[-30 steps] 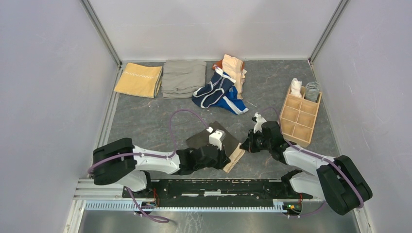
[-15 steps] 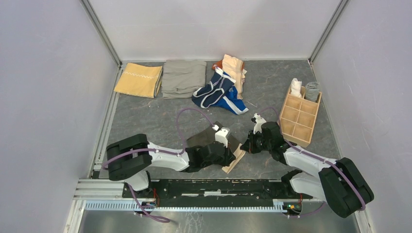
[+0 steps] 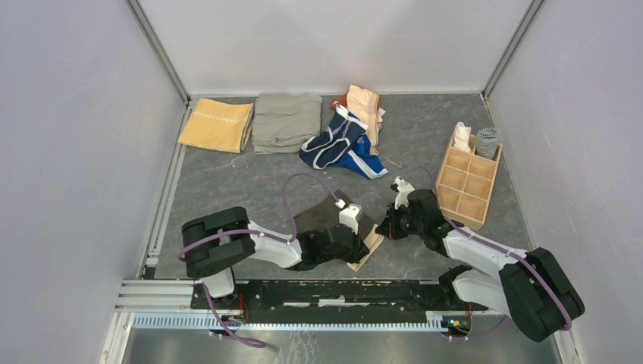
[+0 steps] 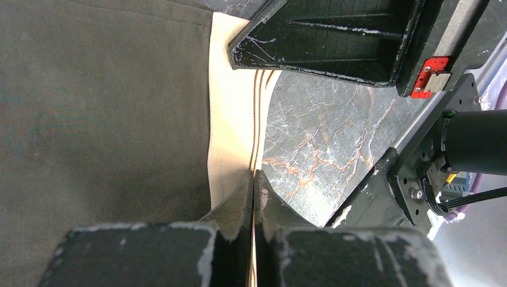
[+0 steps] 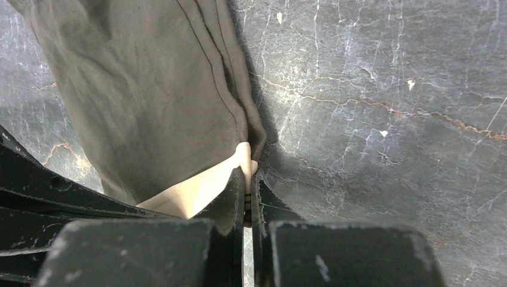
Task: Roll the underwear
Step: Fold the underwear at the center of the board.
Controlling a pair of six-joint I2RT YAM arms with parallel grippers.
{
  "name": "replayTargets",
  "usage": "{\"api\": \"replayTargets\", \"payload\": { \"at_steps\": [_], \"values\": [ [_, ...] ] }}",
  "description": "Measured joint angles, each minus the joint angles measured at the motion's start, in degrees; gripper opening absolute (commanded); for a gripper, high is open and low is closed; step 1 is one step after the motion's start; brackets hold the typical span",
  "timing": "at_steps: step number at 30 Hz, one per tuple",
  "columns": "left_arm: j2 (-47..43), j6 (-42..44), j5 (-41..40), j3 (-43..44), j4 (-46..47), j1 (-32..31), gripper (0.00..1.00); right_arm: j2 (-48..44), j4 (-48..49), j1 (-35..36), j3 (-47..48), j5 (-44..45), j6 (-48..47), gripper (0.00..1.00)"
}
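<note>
Left gripper and right gripper pinching grey-brown underwear, dark marbled table, pale walls

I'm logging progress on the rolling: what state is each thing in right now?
Dark underwear: spread out, unrolled, waistband pinched at two spots.
Left end effector: shut on the waistband.
Right end effector: shut on the waistband corner.
Navy underwear: crumpled, unrolled.
Organizer: two far compartments filled.

Left arm, right arm: white links, black joints | cable: purple, looped | fingers: black, edges scuffed pale | red tab: on black housing
</note>
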Motion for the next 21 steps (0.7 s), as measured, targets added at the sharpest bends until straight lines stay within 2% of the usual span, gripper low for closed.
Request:
{"api": "replayTargets", "payload": {
  "at_steps": [8, 21],
  "values": [
    [1.25, -2.54, -0.09, -1.97, 5.33, 0.00, 0.02, -3.91, -0.83, 0.04, 0.04, -2.47, -3.78, 0.00],
    [2.16, -4.44, -0.24, -2.75, 8.22, 0.04, 0.02, -9.01, -0.96, 1.18, 0.28, -17.14, -7.98, 0.00]
  ]
}}
